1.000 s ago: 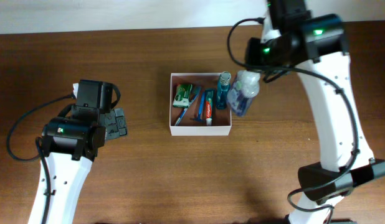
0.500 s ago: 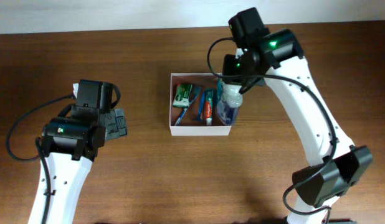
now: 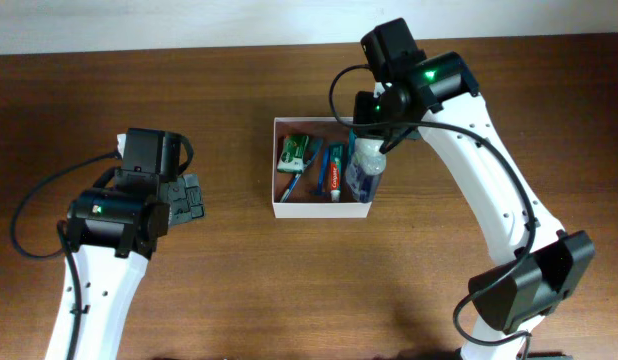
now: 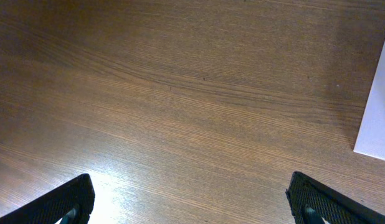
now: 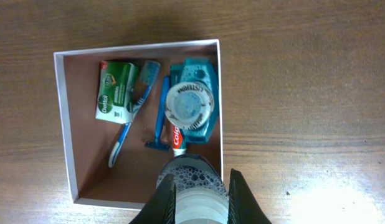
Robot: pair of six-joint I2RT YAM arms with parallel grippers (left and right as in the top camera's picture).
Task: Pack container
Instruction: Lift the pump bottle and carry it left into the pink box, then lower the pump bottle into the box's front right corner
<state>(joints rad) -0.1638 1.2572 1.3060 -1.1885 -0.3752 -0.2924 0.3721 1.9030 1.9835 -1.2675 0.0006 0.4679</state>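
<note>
The right gripper [image 5: 202, 198], clamped on the clear, foam-flecked bottle [image 5: 191, 177], has carried it from beside the container [image 3: 319, 209] to above its right edge; placement is near. Container: thin white walls, reddish-brown floor, mid-table. The bottle appears not yet seated. Left gripper [image 4: 192, 202]: spread wide, empty.

Three views: overhead, two wrist cams.
Overhead looks straight down, far, whole table [image 3: 239, 290]; left wrist close on wood, container [image 4: 379, 112] edge at 3 o'clock; right wrist looks down from nearer, sharing container with overhead.
</note>
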